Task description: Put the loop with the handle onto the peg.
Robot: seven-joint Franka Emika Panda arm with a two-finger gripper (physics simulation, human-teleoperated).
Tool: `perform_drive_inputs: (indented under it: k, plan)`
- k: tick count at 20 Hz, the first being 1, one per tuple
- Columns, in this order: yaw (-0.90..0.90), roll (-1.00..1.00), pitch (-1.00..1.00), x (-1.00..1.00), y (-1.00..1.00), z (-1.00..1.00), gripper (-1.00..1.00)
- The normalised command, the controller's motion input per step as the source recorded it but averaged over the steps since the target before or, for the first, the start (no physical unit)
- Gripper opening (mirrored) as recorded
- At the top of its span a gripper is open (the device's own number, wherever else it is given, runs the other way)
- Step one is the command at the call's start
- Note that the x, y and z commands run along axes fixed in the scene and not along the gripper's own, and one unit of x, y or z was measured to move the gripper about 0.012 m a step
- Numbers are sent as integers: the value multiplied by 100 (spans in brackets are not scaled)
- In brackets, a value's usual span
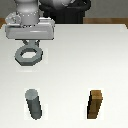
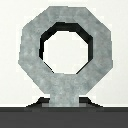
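The loop with the handle (image 1: 27,55) is a flat gray faceted ring, hanging just under my gripper (image 1: 30,45) at the exterior view's far left. In the wrist view the loop (image 2: 65,47) fills the picture. Its stubby tab handle (image 2: 64,95) runs down between the dark finger tips, and the gripper looks shut on it. The peg (image 1: 34,104), an upright gray cylinder, stands near the front on the exterior view's left, well in front of the loop and slightly to its right. The peg is out of the wrist view.
A brown wooden block (image 1: 96,105) stands upright at the front on the exterior view's right, level with the peg. The white table (image 1: 75,65) ends in a back edge behind the arm, with dark background beyond.
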Motion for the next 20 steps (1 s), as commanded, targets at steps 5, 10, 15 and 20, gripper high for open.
perform_drive_inputs:
  k: [5, 10, 15, 20]
  plan:
    - [0, 0, 0, 80, 0, 3, -100]
    - [0, 0, 0, 0, 0, 0, -100]
    - [0, 0, 0, 0, 0, 20, -100]
    - [0, 0, 0, 0, 0, -40, -100]
